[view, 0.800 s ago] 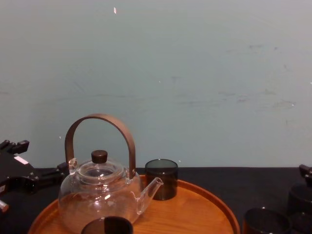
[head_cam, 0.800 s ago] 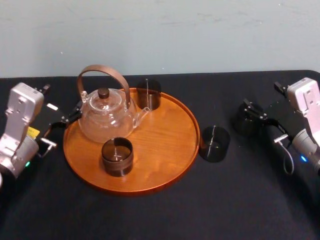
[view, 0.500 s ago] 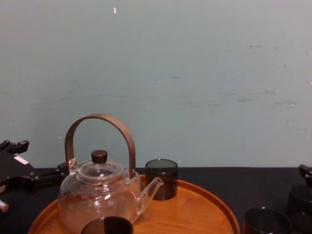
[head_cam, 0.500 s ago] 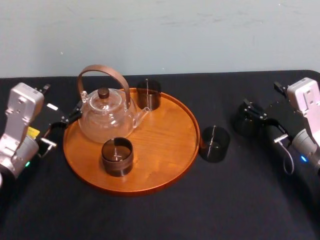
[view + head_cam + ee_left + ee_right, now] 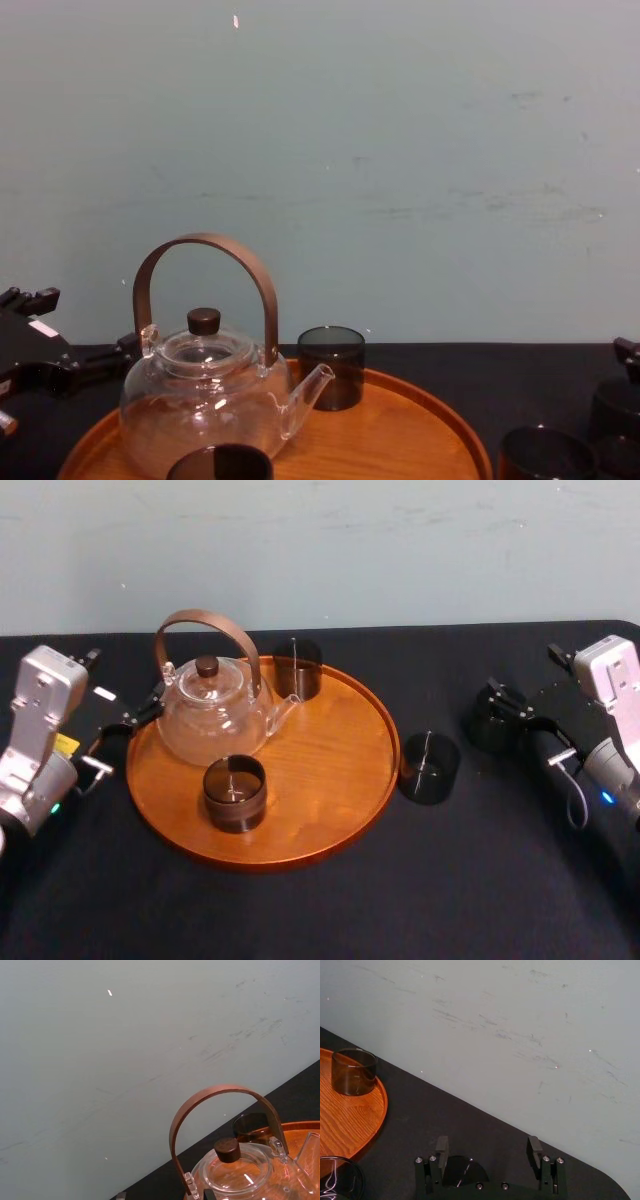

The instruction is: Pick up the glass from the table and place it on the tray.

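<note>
Matte black cloth counter point(image 5: 300, 910). Round wooden tray point(image 5: 330, 780), low rim. Smoky cylindrical glass point(image 5: 457, 1169) near counter's right edge, below right hand's point(image 5: 488, 1146) spread fingers, ungripped. Left hand point(image 5: 128, 718) beside tray.

The counter point(image 5: 300, 910) is covered with a black cloth. A round wooden tray point(image 5: 268, 863) lies on it, a little to the left of the middle. One dark glass point(image 5: 429, 768) stands upright on the cloth just beside the tray's right rim. A second dark glass point(image 5: 492, 723) stands farther right and slightly more to the back.
</note>
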You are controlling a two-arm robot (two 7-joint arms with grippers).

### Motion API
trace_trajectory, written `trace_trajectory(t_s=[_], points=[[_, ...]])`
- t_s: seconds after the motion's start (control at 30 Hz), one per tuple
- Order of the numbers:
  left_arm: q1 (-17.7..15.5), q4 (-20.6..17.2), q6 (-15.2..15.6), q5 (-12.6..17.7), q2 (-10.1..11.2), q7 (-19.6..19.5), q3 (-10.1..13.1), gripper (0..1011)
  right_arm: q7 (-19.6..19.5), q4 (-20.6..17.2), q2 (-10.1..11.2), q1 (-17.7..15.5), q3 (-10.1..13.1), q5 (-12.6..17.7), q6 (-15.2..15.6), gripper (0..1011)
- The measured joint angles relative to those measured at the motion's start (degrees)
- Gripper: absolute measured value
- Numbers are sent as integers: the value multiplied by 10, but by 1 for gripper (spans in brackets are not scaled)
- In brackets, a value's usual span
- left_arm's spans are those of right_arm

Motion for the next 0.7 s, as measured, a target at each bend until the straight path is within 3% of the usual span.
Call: trace_trajectory(t_s=[0.7], points=[[0, 0, 0, 0, 0, 0, 0, 1001, 0, 0, 0, 0, 0, 0, 0, 1000]])
